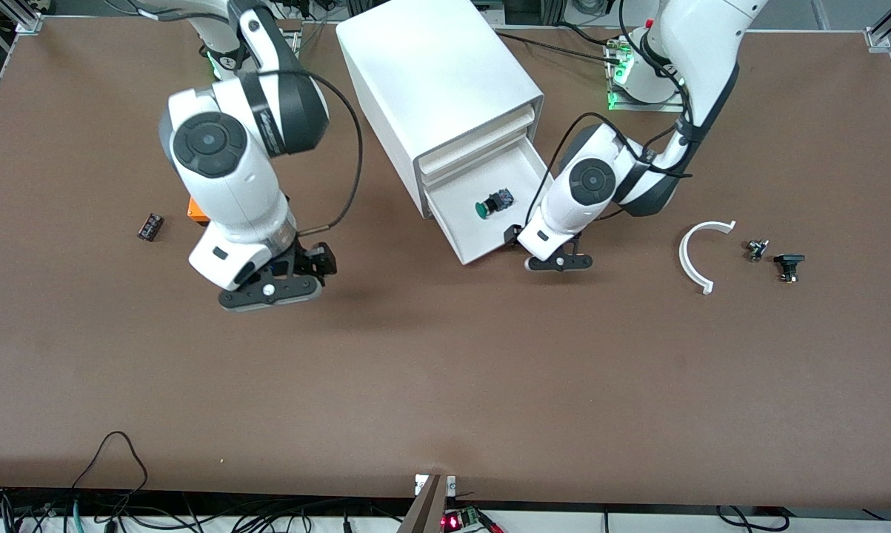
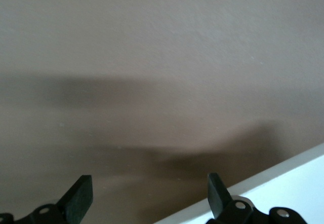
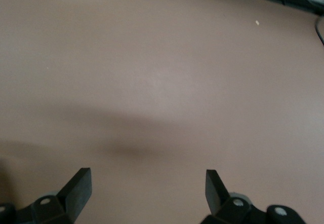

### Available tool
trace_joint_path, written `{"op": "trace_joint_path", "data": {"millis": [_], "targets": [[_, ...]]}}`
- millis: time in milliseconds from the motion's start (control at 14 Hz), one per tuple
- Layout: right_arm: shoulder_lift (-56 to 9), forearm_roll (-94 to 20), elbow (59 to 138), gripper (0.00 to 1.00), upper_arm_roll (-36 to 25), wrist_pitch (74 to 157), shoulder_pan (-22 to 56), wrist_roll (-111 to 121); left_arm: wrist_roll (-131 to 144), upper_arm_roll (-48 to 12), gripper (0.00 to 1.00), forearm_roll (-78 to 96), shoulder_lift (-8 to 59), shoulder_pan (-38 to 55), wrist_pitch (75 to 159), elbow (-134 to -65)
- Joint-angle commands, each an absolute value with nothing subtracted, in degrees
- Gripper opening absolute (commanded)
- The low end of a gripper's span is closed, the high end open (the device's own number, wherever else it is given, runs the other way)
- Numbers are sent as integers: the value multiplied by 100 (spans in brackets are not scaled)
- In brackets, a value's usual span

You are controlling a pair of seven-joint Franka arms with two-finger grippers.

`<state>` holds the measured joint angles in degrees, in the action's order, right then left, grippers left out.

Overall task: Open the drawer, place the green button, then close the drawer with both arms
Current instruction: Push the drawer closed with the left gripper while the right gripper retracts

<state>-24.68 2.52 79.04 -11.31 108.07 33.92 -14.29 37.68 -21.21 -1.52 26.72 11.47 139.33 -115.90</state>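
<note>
The bottom drawer [image 1: 489, 250] of the white cabinet [image 1: 438, 74] stands pulled out. The green-capped button [image 1: 492, 204] lies on its side inside the drawer. My left gripper [image 1: 558, 262] is open and empty, low over the table beside the drawer's front corner toward the left arm's end. In the left wrist view [image 2: 150, 193] its fingers are spread, with the drawer's white edge [image 2: 288, 183] by one finger. My right gripper [image 1: 271, 292] is open and empty over bare table toward the right arm's end; the right wrist view [image 3: 148, 191] shows tabletop, with the table's edge and black cables at the top right.
An orange box [image 1: 195, 209] and a small black ribbed block [image 1: 149, 226] lie under and beside the right arm. A white curved piece [image 1: 697, 255] and two small dark parts [image 1: 756, 249] [image 1: 789, 265] lie toward the left arm's end.
</note>
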Motion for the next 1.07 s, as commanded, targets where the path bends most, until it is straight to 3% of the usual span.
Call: {"op": "trace_joint_path", "data": {"millis": [0, 214, 571, 1000], "targets": [[-1882, 229, 8033, 100, -671, 10067, 2509, -1529, 3849, -2065, 100, 218, 2611, 1274, 14247, -11934], [-1565, 211, 8024, 100, -220, 9371, 1575, -1521, 3894, -2153, 100, 422, 2453, 1353, 14230, -12172], [-1380, 193, 8033, 100, -176, 9360, 705, -1529, 3832, -2724, 100, 422, 2233, 1380, 14150, -12506], [-1222, 176, 8331, 100, -368, 9351, 518, -573, 3814, -3023, 100, 422, 2215, 1477, 13808, -12568]]}}
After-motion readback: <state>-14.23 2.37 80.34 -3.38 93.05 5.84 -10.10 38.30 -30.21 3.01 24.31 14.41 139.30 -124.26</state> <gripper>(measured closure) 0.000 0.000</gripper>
